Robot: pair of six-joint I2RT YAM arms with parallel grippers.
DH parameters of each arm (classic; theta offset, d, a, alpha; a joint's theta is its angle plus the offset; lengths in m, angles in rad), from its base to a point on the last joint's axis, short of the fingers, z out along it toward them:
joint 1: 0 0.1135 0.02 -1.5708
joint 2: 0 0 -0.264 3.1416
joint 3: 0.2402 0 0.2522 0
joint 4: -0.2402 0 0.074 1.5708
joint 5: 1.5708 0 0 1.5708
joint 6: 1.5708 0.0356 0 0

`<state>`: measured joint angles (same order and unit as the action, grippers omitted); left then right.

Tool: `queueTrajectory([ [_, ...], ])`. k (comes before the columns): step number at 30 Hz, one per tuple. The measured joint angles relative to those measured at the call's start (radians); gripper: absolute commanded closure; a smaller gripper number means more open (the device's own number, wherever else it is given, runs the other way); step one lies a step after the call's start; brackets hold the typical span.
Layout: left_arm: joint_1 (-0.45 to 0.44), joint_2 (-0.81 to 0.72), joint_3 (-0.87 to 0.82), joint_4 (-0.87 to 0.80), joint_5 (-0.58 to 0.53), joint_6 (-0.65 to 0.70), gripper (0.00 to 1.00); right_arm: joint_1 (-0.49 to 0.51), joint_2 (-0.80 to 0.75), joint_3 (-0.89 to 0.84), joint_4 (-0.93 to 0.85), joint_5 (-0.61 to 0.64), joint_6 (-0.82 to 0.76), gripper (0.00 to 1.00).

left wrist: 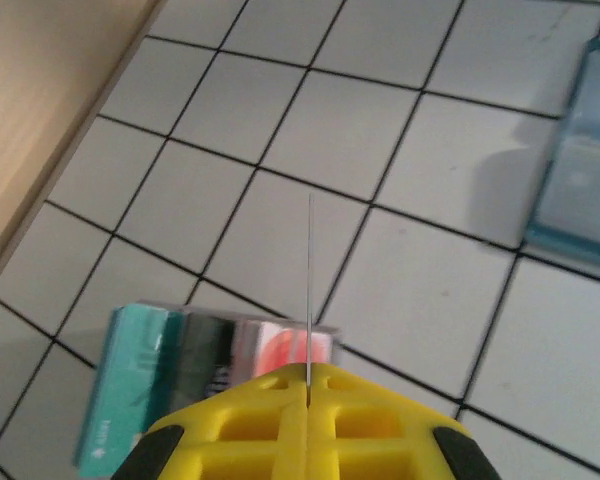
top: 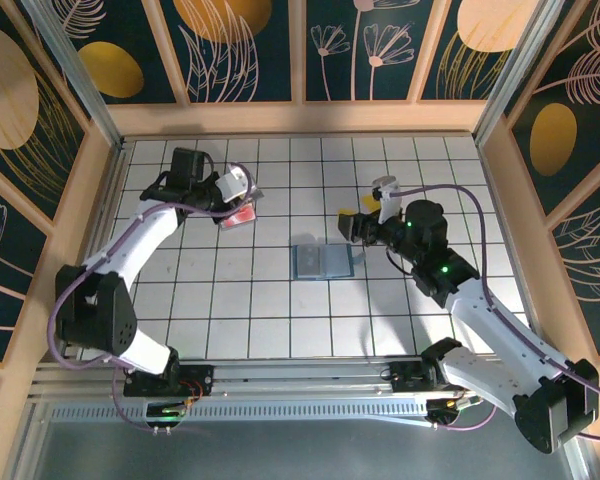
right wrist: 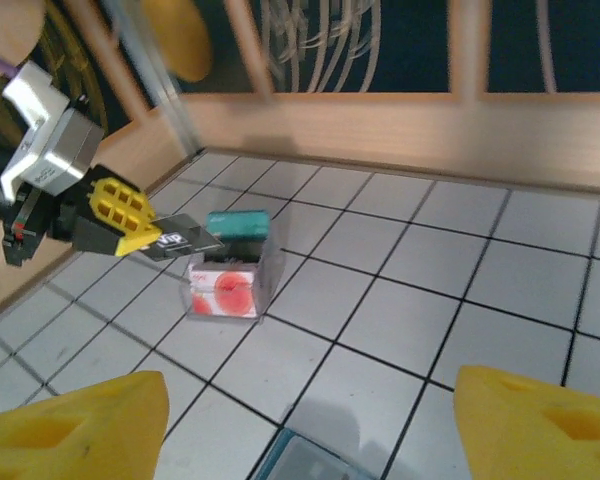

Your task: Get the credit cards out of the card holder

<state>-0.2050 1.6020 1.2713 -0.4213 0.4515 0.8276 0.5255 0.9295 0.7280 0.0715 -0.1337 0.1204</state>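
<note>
Card holder [top: 323,261] open flat, long axis left-right, panels side by side

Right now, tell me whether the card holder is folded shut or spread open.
Spread open: the card holder lies flat, both panels side by side.

Bright, even light fell from overhead on the white tiles [top: 280,300], and my arms cast only faint, soft shadows. Up close my left fingers [left wrist: 230,420] and the credit cards [left wrist: 140,390] under them were blurred; my right fingertips [right wrist: 70,420] were out of focus too, edges smeared.
</note>
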Motion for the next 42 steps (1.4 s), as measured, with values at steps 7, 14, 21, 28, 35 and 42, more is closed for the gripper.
queueTrajectory([
  [7,0.064,0.119,0.148,-0.085,0.001,0.096,1.00,0.000,-0.015,0.000,-0.008,0.146,0.065,0.01],
  [14,0.089,0.208,0.219,-0.157,0.005,0.153,1.00,0.000,-0.015,0.000,-0.031,0.221,0.113,0.01],
  [21,0.096,0.271,0.238,-0.181,0.011,0.163,1.00,0.000,-0.001,0.000,-0.032,0.242,0.140,0.01],
  [28,0.100,0.325,0.267,-0.185,0.012,0.163,1.00,0.000,0.003,0.000,-0.039,0.246,0.152,0.01],
  [35,0.111,0.354,0.312,-0.190,0.014,0.163,1.00,0.000,0.004,0.000,-0.059,0.248,0.152,0.01],
  [42,0.121,0.407,0.373,-0.218,0.019,0.163,1.00,0.000,0.004,0.000,-0.074,0.251,0.153,0.01],
])
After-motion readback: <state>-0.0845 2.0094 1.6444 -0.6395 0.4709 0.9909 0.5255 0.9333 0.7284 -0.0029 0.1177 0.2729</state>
